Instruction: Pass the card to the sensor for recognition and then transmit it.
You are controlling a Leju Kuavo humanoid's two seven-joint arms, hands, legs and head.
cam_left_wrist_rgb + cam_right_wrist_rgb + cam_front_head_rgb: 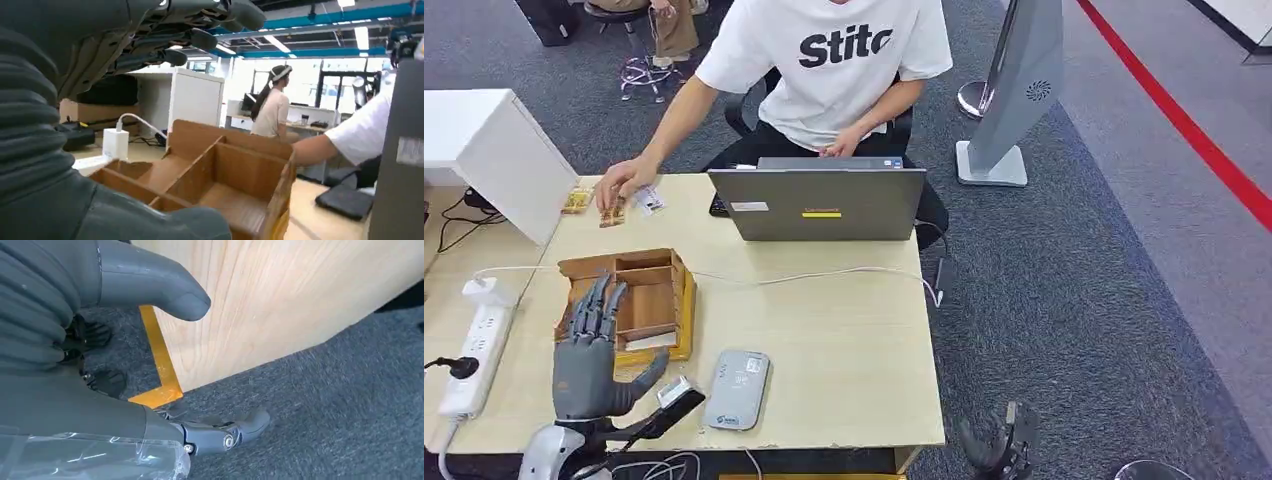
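Over the wooden box (639,300) your left hand (589,350) hovers, fingers spread, holding nothing. Right hand (999,445) hangs beside the table (844,340), empty, fingers loose.

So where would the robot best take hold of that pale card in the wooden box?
Probably by its raised long edge, pinched from straight above. The card seems to lean in the compartment of the wooden box nearest the robot, with walls close around it, so only its top looks free. The left hand hovers over the box, fingers spread, well placed to come down.
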